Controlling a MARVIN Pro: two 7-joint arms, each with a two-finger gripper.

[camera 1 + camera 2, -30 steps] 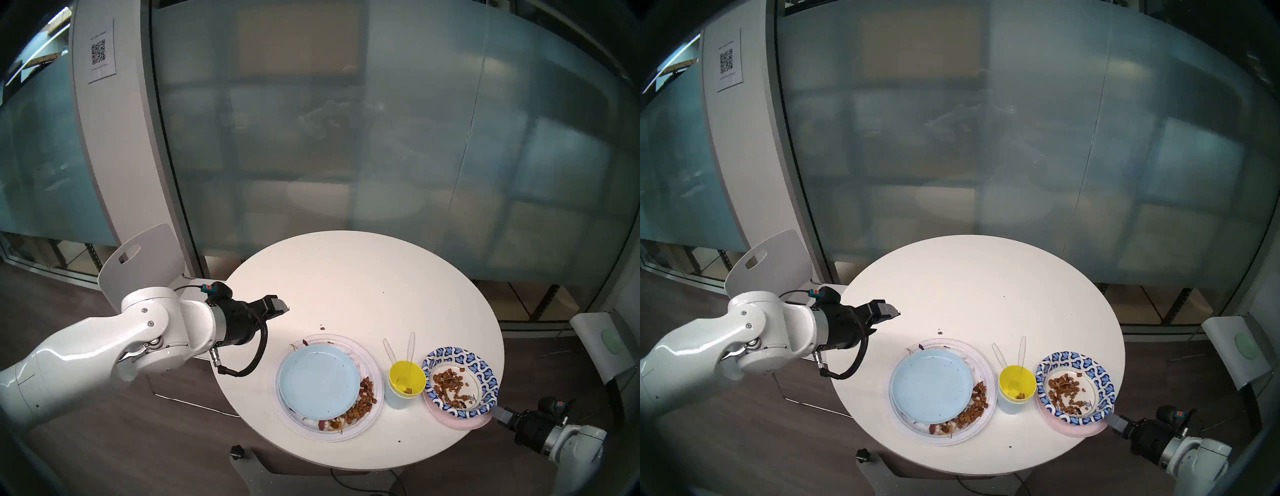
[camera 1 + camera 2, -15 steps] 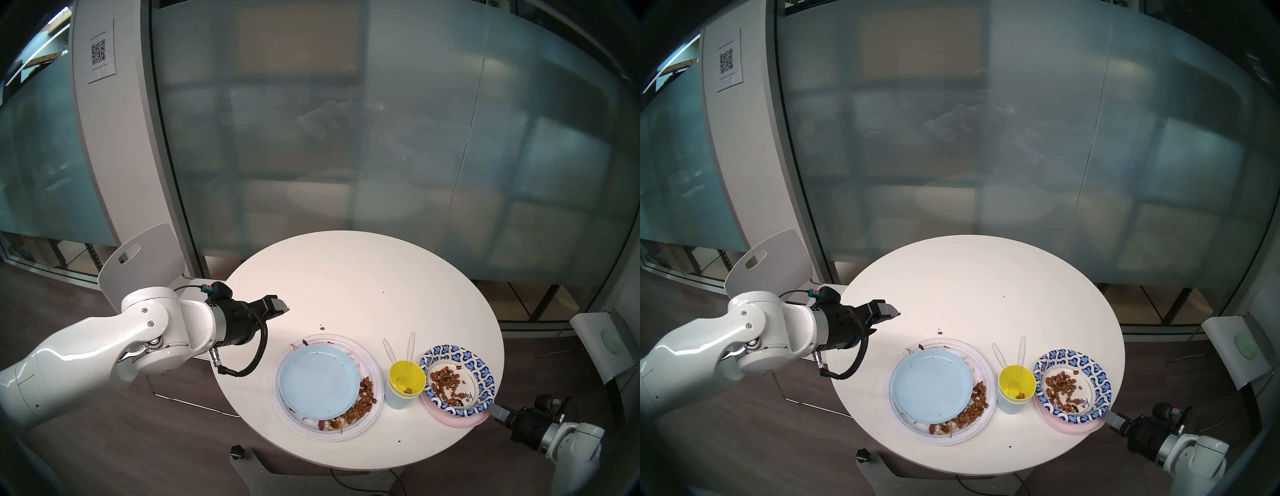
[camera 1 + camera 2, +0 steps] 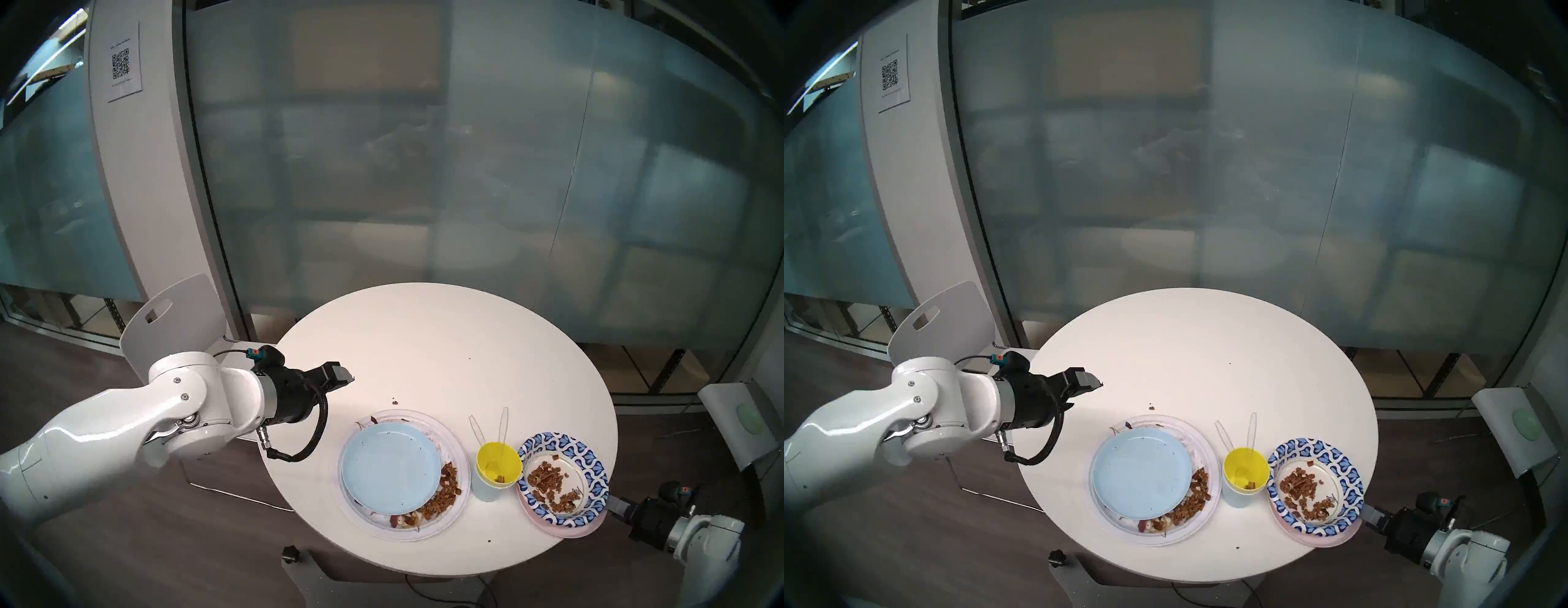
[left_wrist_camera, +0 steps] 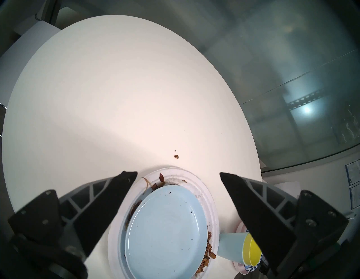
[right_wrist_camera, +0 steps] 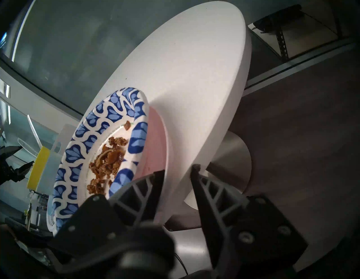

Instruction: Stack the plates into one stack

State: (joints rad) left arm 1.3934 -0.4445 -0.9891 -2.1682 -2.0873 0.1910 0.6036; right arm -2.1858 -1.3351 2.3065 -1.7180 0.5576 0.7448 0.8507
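A large white plate (image 3: 450, 431) with food scraps lies at the table's near middle, and a light blue plate (image 3: 390, 467) lies on it. At the right edge a blue-white patterned plate (image 3: 592, 463) with scraps sits on a pale pink plate (image 3: 570, 530) that overhangs the table. My right gripper (image 3: 613, 505) is part open at the pink plate's rim (image 5: 155, 136), one finger (image 5: 153, 181) above it and the other below, by the table edge. My left gripper (image 3: 345, 378) is open and empty, above the table and left of the white plate (image 4: 194, 179).
A yellow cup (image 3: 498, 465) nested in a light blue cup (image 3: 483, 490) holds clear plastic cutlery (image 3: 477, 426) and stands between the two plate piles. The round white table (image 3: 424, 339) has crumbs (image 3: 394, 402). A white chair (image 3: 178, 314) stands at the left.
My right gripper, with the pink and patterned plates, shifted slightly left and then came back toward the table's near right edge. The left arm has not moved.
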